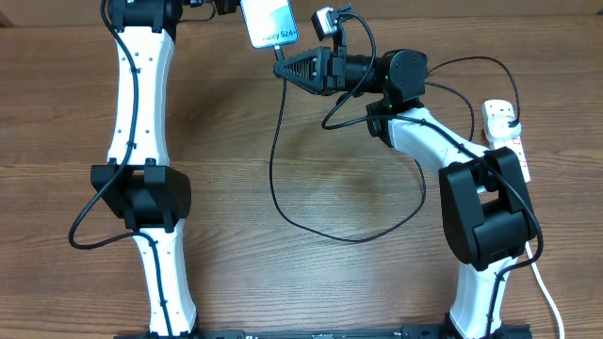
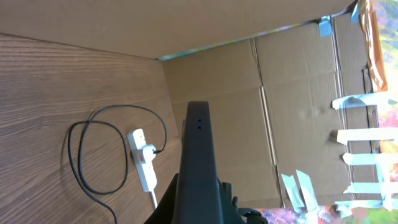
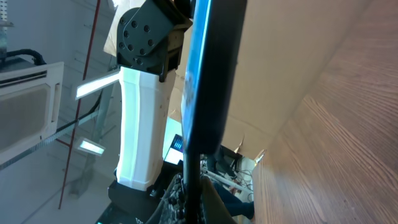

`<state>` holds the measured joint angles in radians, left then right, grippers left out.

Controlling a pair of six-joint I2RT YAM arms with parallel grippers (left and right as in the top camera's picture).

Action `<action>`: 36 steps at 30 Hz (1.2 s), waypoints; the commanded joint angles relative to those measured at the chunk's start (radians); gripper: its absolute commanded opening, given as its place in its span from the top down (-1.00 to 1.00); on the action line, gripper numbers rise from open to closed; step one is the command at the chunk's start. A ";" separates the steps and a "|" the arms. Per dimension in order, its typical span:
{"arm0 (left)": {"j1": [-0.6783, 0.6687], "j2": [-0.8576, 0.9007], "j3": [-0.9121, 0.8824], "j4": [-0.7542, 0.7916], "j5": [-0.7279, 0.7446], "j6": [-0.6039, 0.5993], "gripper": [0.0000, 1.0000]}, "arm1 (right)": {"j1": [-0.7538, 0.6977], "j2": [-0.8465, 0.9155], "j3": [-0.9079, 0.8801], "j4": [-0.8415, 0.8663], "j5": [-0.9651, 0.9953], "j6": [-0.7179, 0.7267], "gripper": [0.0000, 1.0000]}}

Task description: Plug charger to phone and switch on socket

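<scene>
The phone [image 1: 268, 21], its cyan screen reading "Galaxy S24", is held up at the back edge of the table. My left gripper [image 1: 226, 6] is shut on it, mostly cut off by the frame. In the left wrist view the phone's dark back [image 2: 198, 143] rises from the left gripper's jaws [image 2: 199, 199]. My right gripper [image 1: 282, 68] is shut on the charger's connector end, just below the phone's bottom edge. The black charger cable [image 1: 273, 179] loops over the table to the white socket [image 1: 504, 132] at the right. In the right wrist view the phone [image 3: 208, 68] stands edge-on over the right gripper's jaws [image 3: 186, 202].
The socket [image 2: 143, 160] with the charger's plug in it also shows in the left wrist view, the cable [image 2: 78, 155] curled beside it. A cardboard wall [image 2: 280, 106] stands behind the table. The socket's white cord [image 1: 546, 297] runs off the front right.
</scene>
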<state>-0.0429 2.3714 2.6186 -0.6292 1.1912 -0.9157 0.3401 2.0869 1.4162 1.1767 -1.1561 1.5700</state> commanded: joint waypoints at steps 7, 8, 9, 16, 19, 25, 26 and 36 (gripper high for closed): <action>-0.013 -0.036 0.017 0.001 0.040 0.022 0.92 | -0.005 0.000 0.006 -0.005 0.035 -0.006 0.93; -0.013 -0.036 0.017 0.001 0.040 0.023 0.92 | -0.005 0.000 0.006 -0.005 0.037 -0.007 0.92; -0.013 -0.036 0.017 0.001 0.041 0.023 0.92 | -0.005 0.000 0.006 -0.005 0.038 -0.007 0.92; -0.014 -0.036 0.017 -0.003 0.091 0.069 0.92 | -0.014 0.000 0.006 -0.005 0.057 -0.006 0.92; -0.022 -0.036 0.017 -0.003 0.105 0.100 0.92 | -0.015 0.000 0.006 -0.014 0.080 -0.003 0.92; -0.033 -0.036 0.017 -0.003 0.122 0.124 0.92 | -0.015 0.000 0.006 -0.015 0.106 -0.003 0.92; -0.035 -0.036 0.017 -0.003 0.122 0.123 0.91 | -0.015 0.000 0.006 -0.015 0.109 -0.003 0.92; -0.050 -0.036 0.017 -0.003 0.120 0.070 0.92 | -0.015 0.000 0.006 -0.015 0.139 -0.006 0.92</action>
<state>-0.0528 2.3714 2.6186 -0.6277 1.2182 -0.8345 0.3408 2.0869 1.4151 1.1591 -1.1591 1.5703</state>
